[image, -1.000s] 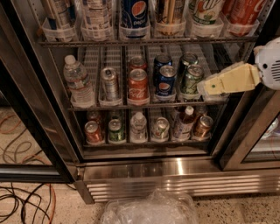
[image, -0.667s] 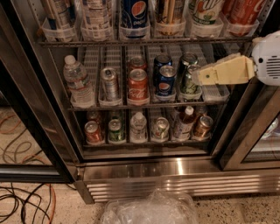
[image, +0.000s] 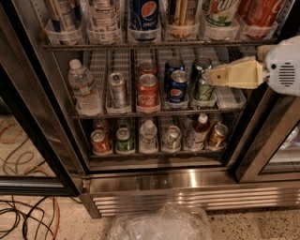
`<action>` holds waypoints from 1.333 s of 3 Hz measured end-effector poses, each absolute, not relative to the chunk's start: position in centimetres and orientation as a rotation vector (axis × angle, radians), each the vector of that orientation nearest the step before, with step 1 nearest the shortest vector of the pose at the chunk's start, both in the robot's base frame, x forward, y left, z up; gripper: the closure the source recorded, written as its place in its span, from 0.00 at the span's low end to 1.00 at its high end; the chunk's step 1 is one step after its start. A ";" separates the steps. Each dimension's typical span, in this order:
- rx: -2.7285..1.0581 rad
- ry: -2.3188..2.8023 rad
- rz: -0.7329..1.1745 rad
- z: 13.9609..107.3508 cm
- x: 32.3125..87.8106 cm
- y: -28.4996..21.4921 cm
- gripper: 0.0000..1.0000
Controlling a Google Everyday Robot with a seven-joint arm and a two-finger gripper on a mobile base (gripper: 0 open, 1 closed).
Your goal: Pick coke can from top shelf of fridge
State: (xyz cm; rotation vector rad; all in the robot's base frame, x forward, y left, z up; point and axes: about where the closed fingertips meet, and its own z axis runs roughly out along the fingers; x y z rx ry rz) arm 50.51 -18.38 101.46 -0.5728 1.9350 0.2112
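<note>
The fridge [image: 154,180] stands open, with steel base louvres below. The top shelf [image: 154,45] runs along the top of the camera view, lined with clear tubs. The coke can [image: 260,11], red with white script, stands in the far-right tub, its top cut off by the frame edge. My gripper [image: 210,76] is cream coloured on a white wrist, reaching in from the right. It hangs one shelf lower, in front of a green-and-white can [image: 201,92], below and left of the coke can.
The top shelf also holds a Pepsi can [image: 143,14] and a green-and-white can [image: 222,11]. The middle rack holds a water bottle [image: 84,89], a second red can [image: 147,91] and Pepsi cans [image: 178,86]. Door frames flank both sides [image: 262,140]. A plastic bag [image: 159,222] and cables [image: 23,215] lie on the floor.
My gripper has moved up and a little to the left, from beside the middle rack's right end to in front of the green-and-white can. Nothing in the fridge has moved.
</note>
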 end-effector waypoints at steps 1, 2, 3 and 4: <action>-0.486 1.903 0.235 101.7 51.2 -18.1 0.42; -0.424 1.857 0.226 102.7 51.9 -18.3 0.47; -0.378 1.803 0.208 104.0 52.7 -18.8 0.39; -0.355 1.760 0.189 104.8 53.8 -19.0 0.36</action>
